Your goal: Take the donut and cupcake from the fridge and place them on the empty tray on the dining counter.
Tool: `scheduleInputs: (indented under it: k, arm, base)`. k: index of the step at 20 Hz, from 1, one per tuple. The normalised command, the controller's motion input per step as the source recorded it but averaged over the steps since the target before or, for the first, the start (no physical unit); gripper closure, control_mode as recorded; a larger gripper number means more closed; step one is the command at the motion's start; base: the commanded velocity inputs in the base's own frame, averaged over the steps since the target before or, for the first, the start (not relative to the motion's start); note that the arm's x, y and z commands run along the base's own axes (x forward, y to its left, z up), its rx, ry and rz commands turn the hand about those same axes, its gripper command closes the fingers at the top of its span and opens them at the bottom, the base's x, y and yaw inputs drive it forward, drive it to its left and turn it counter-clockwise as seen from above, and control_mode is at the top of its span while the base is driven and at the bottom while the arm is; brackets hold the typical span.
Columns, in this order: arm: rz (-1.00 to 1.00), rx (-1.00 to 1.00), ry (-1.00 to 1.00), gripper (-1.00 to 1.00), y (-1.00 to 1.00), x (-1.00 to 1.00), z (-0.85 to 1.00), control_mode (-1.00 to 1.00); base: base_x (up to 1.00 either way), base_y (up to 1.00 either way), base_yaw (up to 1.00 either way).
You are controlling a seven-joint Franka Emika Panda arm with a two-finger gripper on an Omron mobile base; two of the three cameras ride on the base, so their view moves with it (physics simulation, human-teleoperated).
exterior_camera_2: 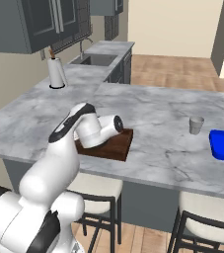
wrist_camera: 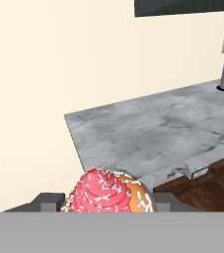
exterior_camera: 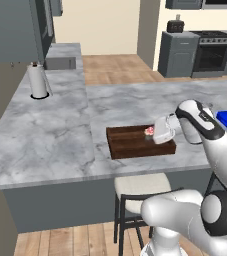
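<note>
The cupcake [wrist_camera: 105,191] is clamped between the two fingertips [wrist_camera: 48,201] of the gripper [exterior_camera: 151,133] — pink frosting up — and is held low over the right end of the tray [exterior_camera: 130,142], which lies on the dining counter [exterior_camera: 55,130].

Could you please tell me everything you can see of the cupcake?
The cupcake has swirled pink frosting with white sprinkles over an orange-brown base. In the hand view it sits between the fingertips of the claw, apparently gripped. In the left base view it is held over the dark wooden tray on the marble counter.
</note>
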Motion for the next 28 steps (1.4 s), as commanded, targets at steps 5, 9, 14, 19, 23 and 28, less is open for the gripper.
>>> scheduleInputs:
  k: [5,9,14,19,23,28]
  arm:
    - [0.00,0.00,0.15,1.00,0.00,0.50,0.00,-1.00]
    - [0.00,0.00,0.06,1.00,0.00,0.38,-0.13,-1.00]
    - [0.00,0.00,0.00,1.00,0.00,0.19,-0.26,-1.00]
    - [-0.01,0.02,0.00,1.00,0.01,0.12,-0.20,-1.00]
    - [-0.08,0.09,0.00,1.00,0.08,0.09,-0.04,-1.00]
    - [-0.08,0.05,0.00,1.00,0.18,0.04,-0.07,-1.00]
  base:
    - [0.00,0.00,0.00]
    - [0.00,0.00,0.00]
    - [0.00,0.00,0.00]
    - [0.00,0.00,0.00]
    - [0.00,0.00,0.00]
    - [0.00,0.00,0.00]
